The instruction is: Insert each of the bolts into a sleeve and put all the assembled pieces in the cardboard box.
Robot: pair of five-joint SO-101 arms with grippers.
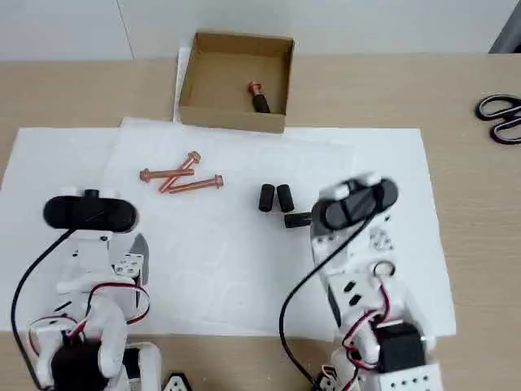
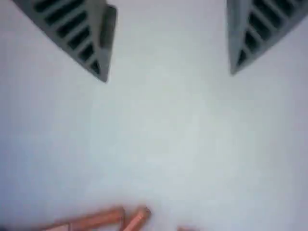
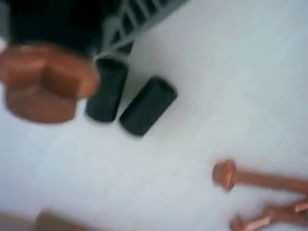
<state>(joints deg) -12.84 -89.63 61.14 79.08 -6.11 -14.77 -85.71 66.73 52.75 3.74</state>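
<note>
Three copper bolts (image 1: 181, 175) lie loosely crossed on the white paper, left of centre; their ends show in the left wrist view (image 2: 103, 219). Two black sleeves (image 1: 275, 198) stand side by side mid-paper, also seen as sleeves (image 3: 130, 101) in the right wrist view. My right gripper (image 1: 308, 221) sits just beside them, shut on a black sleeve (image 1: 297, 220) with a copper bolt head (image 3: 43, 82) at its end. The cardboard box (image 1: 189, 81) at the back holds one sleeved bolt (image 1: 258, 96). My left gripper (image 2: 168, 75) hangs open over bare paper, short of the bolts.
Black-handled scissors (image 1: 501, 116) lie at the far right on the wooden table. The white paper (image 1: 228, 269) covers the working area, and both arms' bases stand at its near edge.
</note>
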